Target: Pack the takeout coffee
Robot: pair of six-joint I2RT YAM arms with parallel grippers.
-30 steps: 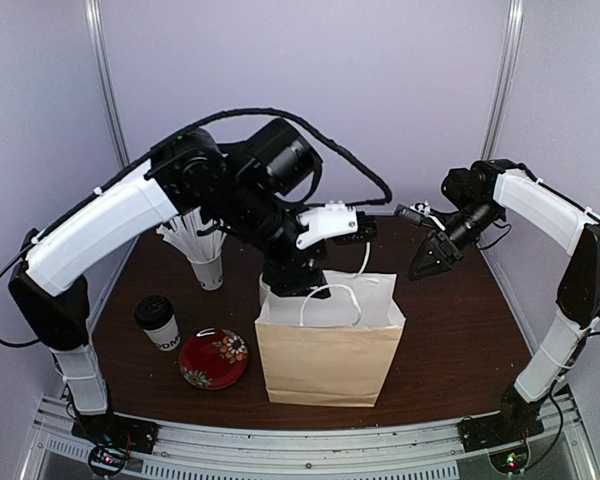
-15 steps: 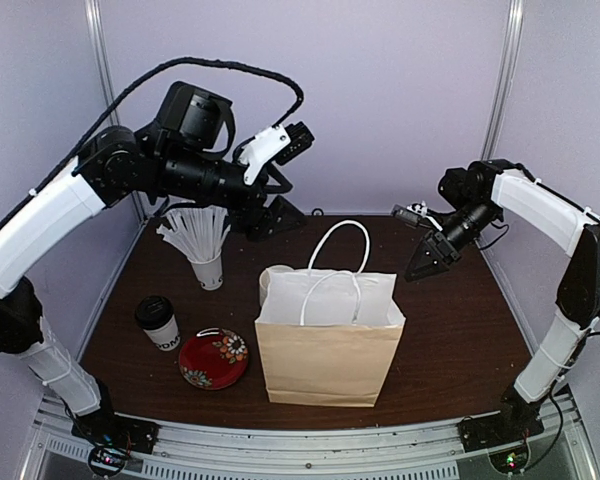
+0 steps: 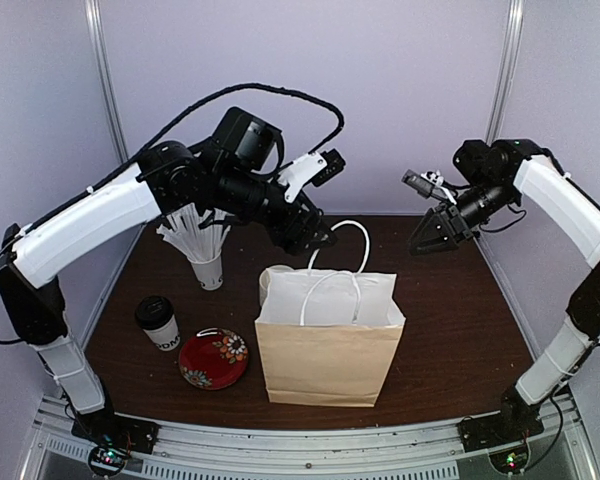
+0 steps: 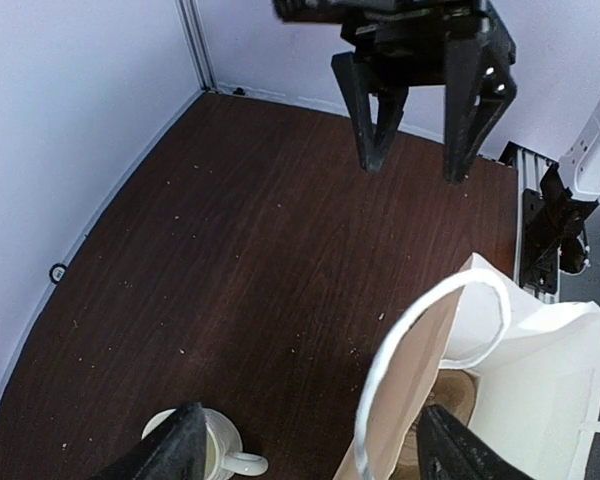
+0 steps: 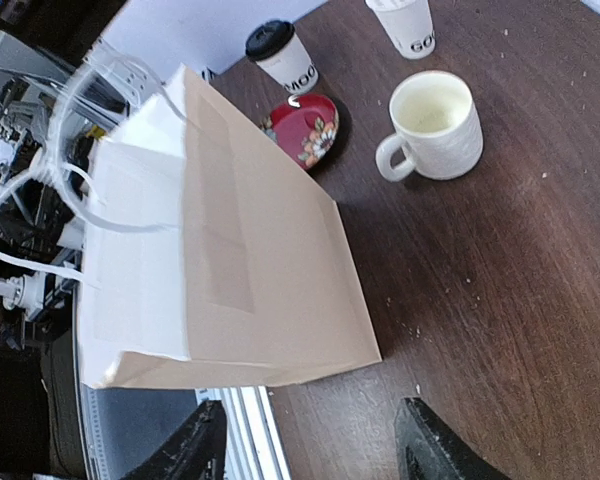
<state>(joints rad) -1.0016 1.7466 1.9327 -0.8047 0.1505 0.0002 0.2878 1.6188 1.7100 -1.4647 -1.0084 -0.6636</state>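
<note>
The takeout coffee [image 3: 158,322], a white paper cup with black lettering and a black lid, stands at the table's left front; the right wrist view shows the takeout coffee [image 5: 283,57] beyond the bag. A brown paper bag [image 3: 330,340] with white handles stands upright and open at mid-table. My left gripper [image 3: 315,235] hovers open behind the bag's back left corner, far from the cup, holding nothing. From its wrist, the left gripper [image 4: 315,455] straddles the mug and the bag [image 4: 500,380] from above. My right gripper [image 3: 435,232] hangs open and empty behind the bag at the right.
A smaller paper cup full of white straws [image 3: 205,250] stands at the back left. A red patterned plate [image 3: 213,358] lies beside the coffee. A white ceramic mug [image 5: 435,125] sits behind the bag. Walls enclose the table on three sides.
My left arm rose out of the bag's mouth, swung up and left, then came back down behind the bag. My right gripper lifted slightly. The coffee has not moved.
</note>
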